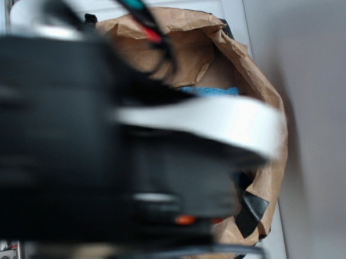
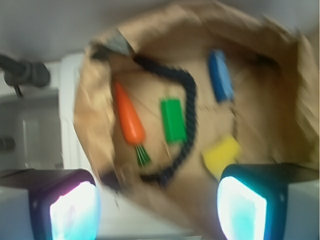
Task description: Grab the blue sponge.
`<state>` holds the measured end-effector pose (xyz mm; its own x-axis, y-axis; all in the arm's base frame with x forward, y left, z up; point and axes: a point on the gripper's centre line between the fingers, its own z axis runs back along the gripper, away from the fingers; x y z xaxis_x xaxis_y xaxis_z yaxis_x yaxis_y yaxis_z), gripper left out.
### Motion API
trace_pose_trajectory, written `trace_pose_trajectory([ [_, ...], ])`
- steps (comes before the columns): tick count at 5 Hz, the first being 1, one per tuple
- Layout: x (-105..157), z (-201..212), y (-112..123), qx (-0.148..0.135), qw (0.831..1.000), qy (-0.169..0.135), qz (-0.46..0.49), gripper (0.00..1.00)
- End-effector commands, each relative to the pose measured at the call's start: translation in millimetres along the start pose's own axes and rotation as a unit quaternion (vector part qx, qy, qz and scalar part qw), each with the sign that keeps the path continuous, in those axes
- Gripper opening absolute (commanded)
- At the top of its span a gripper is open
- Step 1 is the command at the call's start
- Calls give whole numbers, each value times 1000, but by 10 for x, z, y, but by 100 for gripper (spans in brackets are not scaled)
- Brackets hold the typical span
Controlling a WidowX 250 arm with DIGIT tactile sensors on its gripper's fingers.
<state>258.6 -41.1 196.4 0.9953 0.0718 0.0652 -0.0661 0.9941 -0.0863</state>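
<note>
— Where is the blue sponge (image 2: 220,75)?
— In the paper bag (image 2: 260,45), far right (the yellow sponge (image 2: 221,155) sits nearer).
— And the pincer (image 2: 159,207)?
— Wide apart, holding nothing, above the bag.

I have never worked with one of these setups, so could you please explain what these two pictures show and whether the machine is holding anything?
This is a small robot arm with a claw at its end. The exterior picture comes from a fixed camera outside; the blurred black arm fills most of it, with a brown paper bag behind. The wrist picture comes from a camera on the arm, looking down past the two glowing claw fingers into that bag. Inside lie the blue sponge, a yellow sponge, a green block, a toy carrot and a dark rope curving round the block. The claw is open, above the bag, and holds nothing. The blue sponge lies untouched at the far side.
</note>
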Motion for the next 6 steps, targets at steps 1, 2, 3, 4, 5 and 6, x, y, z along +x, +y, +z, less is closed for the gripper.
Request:
trace_pose_trajectory([
  [1, 306, -7, 78, -25, 998, -31, -41, 100],
  [2, 306, -7, 78, -25, 998, -31, -41, 100],
  [3, 306, -7, 78, -25, 998, -31, -41, 100],
  [4, 306, -7, 78, -25, 998, -31, -41, 100],
  [5, 371, -289, 346, -34, 998, -16, -52, 100],
  [6, 382, -527, 523, -35, 998, -16, -49, 100],
])
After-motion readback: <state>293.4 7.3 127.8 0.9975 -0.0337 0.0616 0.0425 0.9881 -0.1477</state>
